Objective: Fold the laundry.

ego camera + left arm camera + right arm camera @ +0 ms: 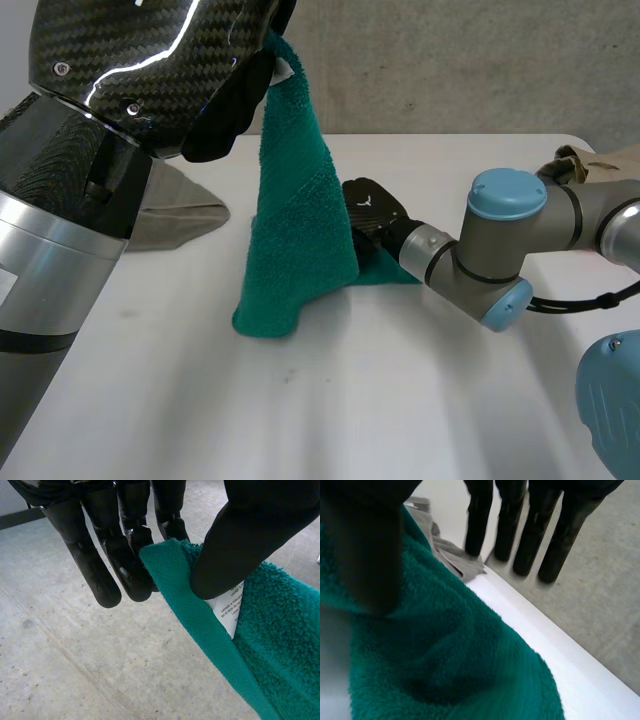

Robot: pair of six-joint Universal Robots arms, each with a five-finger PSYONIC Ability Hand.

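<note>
In the head view, the left hand (225,115) is raised high above the white table (330,420) and pinches the top corner of the green towel (295,230). The towel hangs straight down from that corner, and its lower end hangs smooth. The right hand (375,212) sits low at the table just right of the towel, against its lower part and partly hidden behind it. A grey cloth (175,220) lies to the left of the towel, and a beige cloth (590,160) lies at the far right edge.

In the left wrist view, the fingers (100,565) are nearly straight. The thumb (235,545) presses the towel's hemmed corner against them, just above a white printed label (227,611). The rest of the towel falls away below the thumb.

In the right wrist view, the fingers (520,535) are straight and spread, clear of the cloth, reaching past the table's far edge. The towel lies under the palm beside the thumb (370,555); I cannot tell whether the thumb touches it. The grey cloth shows near the fingertips.
</note>
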